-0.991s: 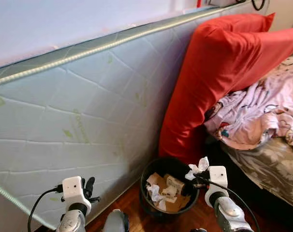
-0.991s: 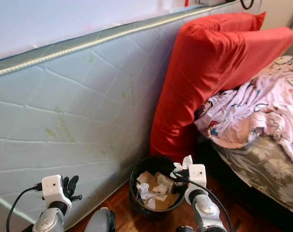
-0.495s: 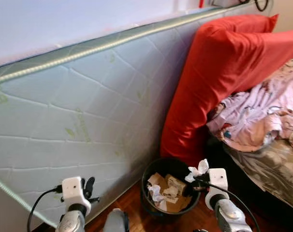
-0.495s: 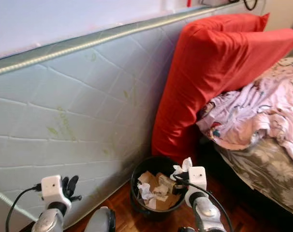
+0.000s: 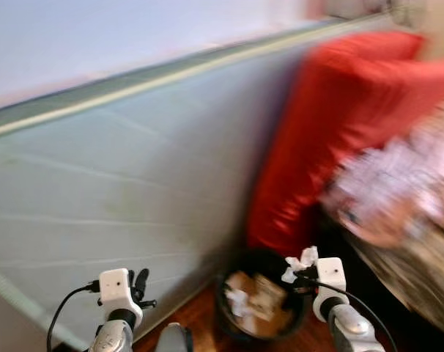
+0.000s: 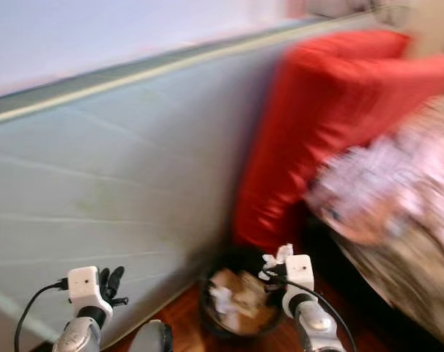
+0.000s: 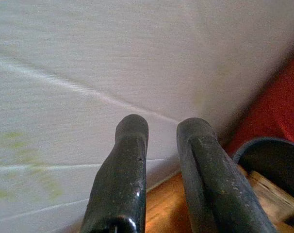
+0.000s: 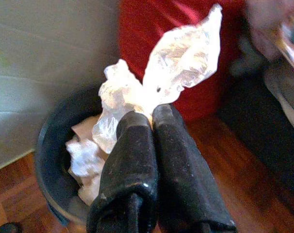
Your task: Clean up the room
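Observation:
My right gripper (image 8: 152, 114) is shut on a crumpled clear plastic wrapper (image 8: 181, 53), which sticks out past its fingertips. It hangs over the near right rim of a black waste bin (image 5: 223, 290) that stands on the floor against the mattress; the same bin (image 8: 50, 141) holds cardboard scraps and crumpled paper. From the head, the right gripper (image 5: 295, 270) and the wrapper (image 5: 300, 258) sit low and right of centre. My left gripper (image 5: 138, 282) is open and holds nothing, low on the left near the mattress. Its fingers (image 7: 132, 141) point at the mattress side.
A pale quilted mattress (image 5: 134, 183) stands on edge along the left and back. Red pillows (image 5: 332, 125) lean behind the bin, and a bed with pink bedding (image 5: 398, 183) lies on the right. Wooden floor (image 5: 200, 315) shows around the bin. The head views are blurred.
The head views have gone blurred and shifted slightly, so the camera is moving. The right gripper still holds the wrapper by the bin's rim; the left arm has not visibly moved.

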You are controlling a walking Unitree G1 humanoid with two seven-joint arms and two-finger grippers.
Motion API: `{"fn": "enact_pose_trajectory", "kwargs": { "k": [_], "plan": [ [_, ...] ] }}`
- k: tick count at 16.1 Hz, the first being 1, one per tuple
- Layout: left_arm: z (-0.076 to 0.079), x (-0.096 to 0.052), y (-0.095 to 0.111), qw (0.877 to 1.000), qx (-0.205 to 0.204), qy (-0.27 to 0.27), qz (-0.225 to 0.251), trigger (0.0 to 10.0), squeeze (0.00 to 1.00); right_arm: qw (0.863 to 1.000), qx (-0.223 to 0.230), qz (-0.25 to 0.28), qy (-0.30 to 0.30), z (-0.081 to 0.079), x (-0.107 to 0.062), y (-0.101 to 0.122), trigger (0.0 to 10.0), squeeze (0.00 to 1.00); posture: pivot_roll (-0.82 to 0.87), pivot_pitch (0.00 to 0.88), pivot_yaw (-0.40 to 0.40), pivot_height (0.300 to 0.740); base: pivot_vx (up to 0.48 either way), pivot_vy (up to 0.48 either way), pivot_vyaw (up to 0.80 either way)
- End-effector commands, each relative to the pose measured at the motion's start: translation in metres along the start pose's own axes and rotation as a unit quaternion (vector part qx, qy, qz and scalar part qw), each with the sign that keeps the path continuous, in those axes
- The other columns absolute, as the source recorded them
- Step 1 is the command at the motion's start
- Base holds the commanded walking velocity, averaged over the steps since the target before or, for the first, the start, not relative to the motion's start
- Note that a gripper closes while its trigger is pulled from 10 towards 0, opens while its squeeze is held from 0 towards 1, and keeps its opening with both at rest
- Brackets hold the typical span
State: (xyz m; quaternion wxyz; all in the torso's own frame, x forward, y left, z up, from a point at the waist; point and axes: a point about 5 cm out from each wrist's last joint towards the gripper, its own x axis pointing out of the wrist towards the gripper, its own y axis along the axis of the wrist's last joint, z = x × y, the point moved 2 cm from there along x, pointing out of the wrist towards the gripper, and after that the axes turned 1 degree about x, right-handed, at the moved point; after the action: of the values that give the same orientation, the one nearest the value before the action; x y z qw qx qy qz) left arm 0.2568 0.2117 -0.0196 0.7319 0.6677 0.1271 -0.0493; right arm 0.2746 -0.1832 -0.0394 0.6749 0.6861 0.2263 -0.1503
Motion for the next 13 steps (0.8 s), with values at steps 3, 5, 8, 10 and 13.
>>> {"fn": "enact_pose_trajectory", "kwargs": {
  "k": [3, 5, 8, 10, 13],
  "plan": [
    [-0.005, -0.001, 0.001, 1.000, 0.003, 0.005, -0.001, 10.0, 0.00, 1.000, 0.014, 0.006, 0.004, -0.005, 0.004, 0.007, 10.0, 0.00, 0.11, 0.000, -0.019, 0.626, 0.212, 0.000, 0.00],
    [-0.005, -0.001, 0.002, 1.000, 0.005, 0.002, 0.001, 10.0, 0.00, 1.000, 0.013, 0.003, 0.012, -0.007, 0.004, 0.007, 10.0, 0.00, 0.11, 0.000, -0.018, 0.626, 0.000, 0.000, 0.00],
    [-0.003, -0.004, 0.002, 1.000, 0.007, -0.003, 0.005, 10.0, 0.00, 1.000, 0.006, -0.003, 0.019, -0.009, 0.005, 0.007, 10.0, 0.00, 0.12, 0.000, -0.019, 0.626, 0.000, 0.000, 0.00],
    [-0.001, -0.007, 0.005, 1.000, 0.007, -0.012, 0.017, 10.0, 0.00, 1.000, 0.006, -0.019, 0.015, -0.007, 0.005, 0.003, 10.0, 0.00, 0.13, 0.000, -0.021, 0.626, 0.000, 0.000, 0.00],
    [0.011, -0.007, 0.021, 0.998, 0.004, -0.034, 0.051, 10.0, 0.00, 0.999, 0.010, -0.033, 0.003, -0.003, 0.006, 0.002, 10.0, 0.00, 0.14, 0.000, -0.019, 0.626, 0.000, 0.000, 0.00]
  ]
}}
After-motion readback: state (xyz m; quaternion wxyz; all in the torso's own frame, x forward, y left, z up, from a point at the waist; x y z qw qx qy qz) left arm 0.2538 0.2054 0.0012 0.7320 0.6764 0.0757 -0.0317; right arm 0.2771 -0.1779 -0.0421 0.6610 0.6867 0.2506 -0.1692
